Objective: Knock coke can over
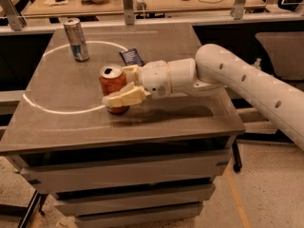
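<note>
The coke can (110, 83), short and red with a silver top, stands upright on the grey table (57, 91) near its middle. My gripper (117, 85) reaches in from the right on a white arm (247, 82). Its cream fingers are spread, with the can between them: one finger (122, 97) lies across the can's front lower side, the other sits behind the can's top right. The front finger touches the can.
A taller silver-and-blue can (77, 39) stands at the table's back left. A dark blue packet (132, 57) lies behind the gripper. A white circle line (47, 109) is marked on the tabletop. Desks with clutter stand behind the table.
</note>
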Controlling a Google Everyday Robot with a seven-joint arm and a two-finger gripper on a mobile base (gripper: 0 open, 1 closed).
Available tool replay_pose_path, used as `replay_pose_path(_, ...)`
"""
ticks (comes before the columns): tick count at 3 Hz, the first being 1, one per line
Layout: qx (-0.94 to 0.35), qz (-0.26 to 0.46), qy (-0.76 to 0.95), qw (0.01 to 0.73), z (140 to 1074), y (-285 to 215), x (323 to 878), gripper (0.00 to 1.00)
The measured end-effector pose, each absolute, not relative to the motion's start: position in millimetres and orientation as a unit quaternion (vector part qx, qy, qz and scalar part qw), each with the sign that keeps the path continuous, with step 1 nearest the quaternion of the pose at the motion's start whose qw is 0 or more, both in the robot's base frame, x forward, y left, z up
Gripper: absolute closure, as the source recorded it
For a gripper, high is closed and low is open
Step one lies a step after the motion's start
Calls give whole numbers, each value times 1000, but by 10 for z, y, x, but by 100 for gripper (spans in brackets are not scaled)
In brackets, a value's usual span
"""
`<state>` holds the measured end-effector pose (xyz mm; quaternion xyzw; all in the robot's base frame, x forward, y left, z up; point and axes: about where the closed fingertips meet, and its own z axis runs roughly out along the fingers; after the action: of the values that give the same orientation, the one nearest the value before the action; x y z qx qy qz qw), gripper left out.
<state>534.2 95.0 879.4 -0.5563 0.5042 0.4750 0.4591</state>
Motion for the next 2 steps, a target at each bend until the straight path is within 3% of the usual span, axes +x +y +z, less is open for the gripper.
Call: replay_pose_path(2, -564, 467, 502, 459, 8876, 943, 5361, 88)
